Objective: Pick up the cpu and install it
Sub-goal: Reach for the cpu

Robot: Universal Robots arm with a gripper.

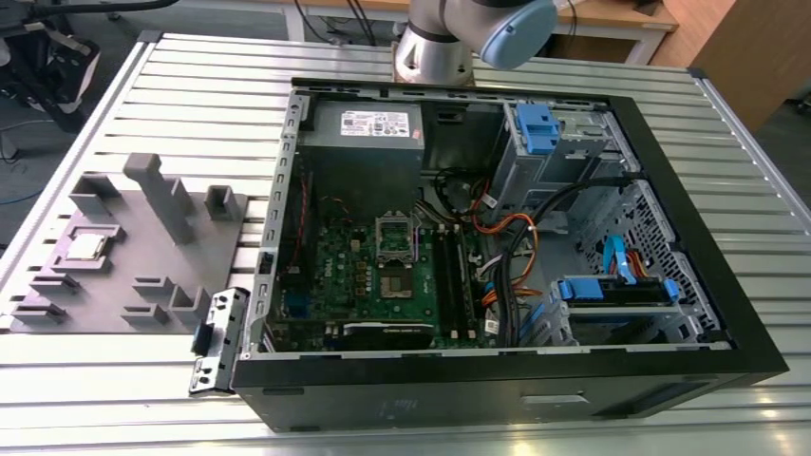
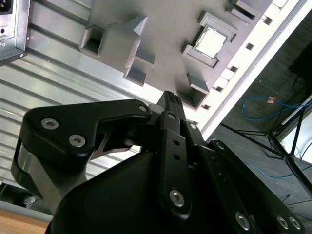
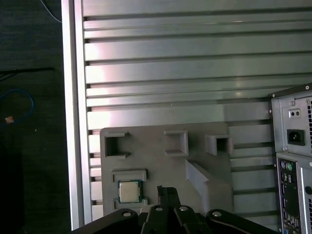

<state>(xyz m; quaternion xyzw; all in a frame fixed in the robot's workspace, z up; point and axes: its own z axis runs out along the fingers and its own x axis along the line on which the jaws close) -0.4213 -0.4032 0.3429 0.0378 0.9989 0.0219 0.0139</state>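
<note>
The cpu (image 1: pixel 86 247), a small square chip with a silvery top, lies flat in a recess of the grey fixture tray (image 1: pixel 140 275) at the exterior view's left. Both wrist views look down on the cpu (image 2: pixel 210 41) (image 3: pixel 129 191) from well above. My gripper (image 2: pixel 169 97) (image 3: pixel 163 189) hangs over the tray (image 3: pixel 156 161), a little to one side of the chip. Its black fingers are shut together with nothing between them. The metal-framed socket (image 1: pixel 397 237) sits on the green motherboard inside the open computer case (image 1: pixel 659 190).
The case lies on its side on a slatted aluminium table (image 1: pixel 190 104), with cables, blue drive brackets (image 1: pixel 537 128) and a power supply inside. Upright grey posts (image 1: pixel 159 190) rise from the tray. A loose metal bracket (image 1: pixel 218 342) lies by the case. The table edge (image 3: pixel 73 122) borders dark floor.
</note>
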